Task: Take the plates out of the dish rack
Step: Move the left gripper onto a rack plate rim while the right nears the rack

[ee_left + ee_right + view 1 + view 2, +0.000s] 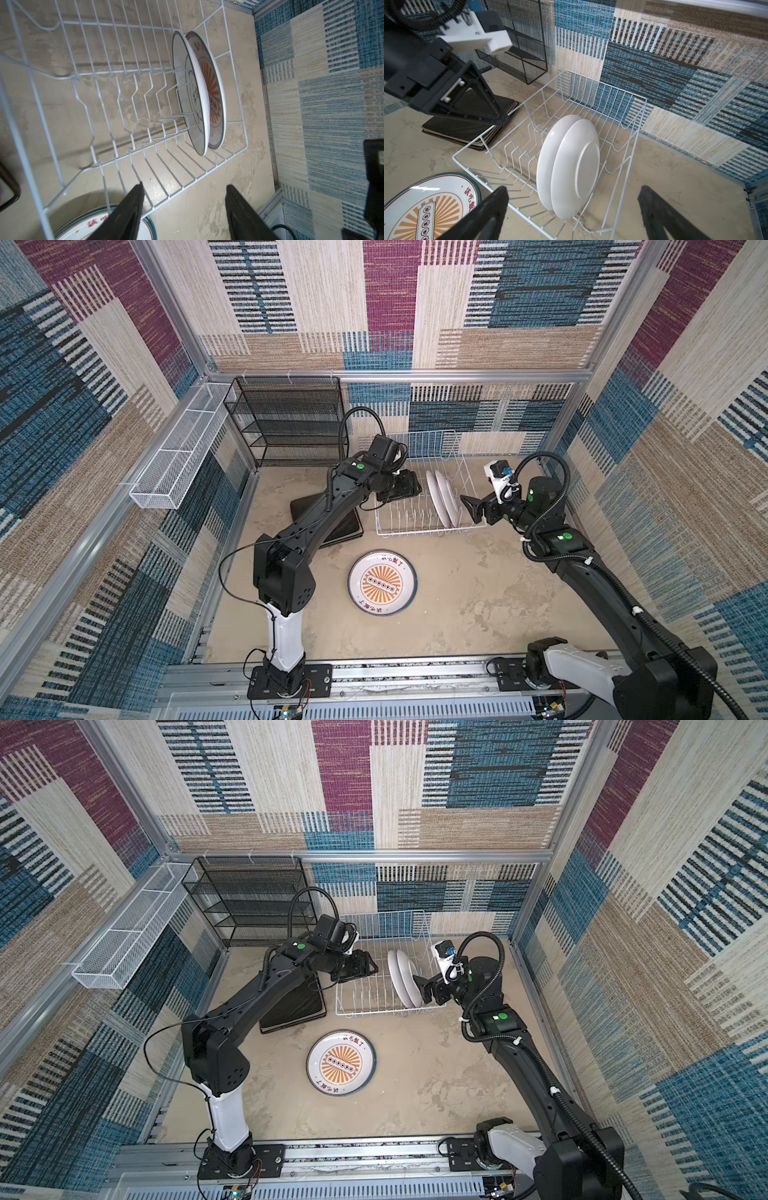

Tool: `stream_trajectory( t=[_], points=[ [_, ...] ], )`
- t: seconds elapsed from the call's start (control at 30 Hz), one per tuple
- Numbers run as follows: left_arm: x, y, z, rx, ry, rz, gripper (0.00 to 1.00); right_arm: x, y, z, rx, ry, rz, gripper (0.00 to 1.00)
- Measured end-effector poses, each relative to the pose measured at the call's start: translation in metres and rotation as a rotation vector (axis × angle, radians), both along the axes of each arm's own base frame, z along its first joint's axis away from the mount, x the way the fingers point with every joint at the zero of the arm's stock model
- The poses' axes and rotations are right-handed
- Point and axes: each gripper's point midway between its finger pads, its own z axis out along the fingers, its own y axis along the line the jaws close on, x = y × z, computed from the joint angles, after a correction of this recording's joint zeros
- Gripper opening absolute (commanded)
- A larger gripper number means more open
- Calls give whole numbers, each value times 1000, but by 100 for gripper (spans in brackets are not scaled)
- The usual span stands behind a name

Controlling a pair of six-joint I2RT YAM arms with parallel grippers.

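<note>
Two upright plates (442,497) stand at the right end of the dish rack (428,531), far on the tabletop (478,593). The left gripper (184,187) hangs over the rack's left end, jaws spread and empty. The right gripper (573,188) is just right of the rack, spread wide. Stacked round plates (381,581) lie nearer, and square plates (347,531) lie left of the rack.

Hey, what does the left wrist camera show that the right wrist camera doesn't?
Only left wrist: the printed faces of the racked plates, with orange sunburst and characters. Only right wrist: those plates' plain white backs, plus the black shelf. Both: the rack, two plates upright in it, and a round plate flat on the table.
</note>
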Motion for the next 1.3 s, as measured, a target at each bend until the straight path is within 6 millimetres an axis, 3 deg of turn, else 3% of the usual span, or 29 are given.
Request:
stream_trajectory(
  t=[0.37, 0.57, 0.9, 1.3],
  points=[
    [29, -39, -43, -36, 71, -17, 49, 2, -11, -3, 28, 34, -65, 100],
    [36, -48, -50, -57, 84, -30, 48, 2, -13, -5, 27, 36, -77, 100],
    [40, -67, -64, -87, 105, -55, 35, 5, -13, -4, 30, 40, -79, 100],
    [41, -67, -62, -68, 100, -84, 28, 5, -13, -4, 40, 46, -88, 100]
  ],
)
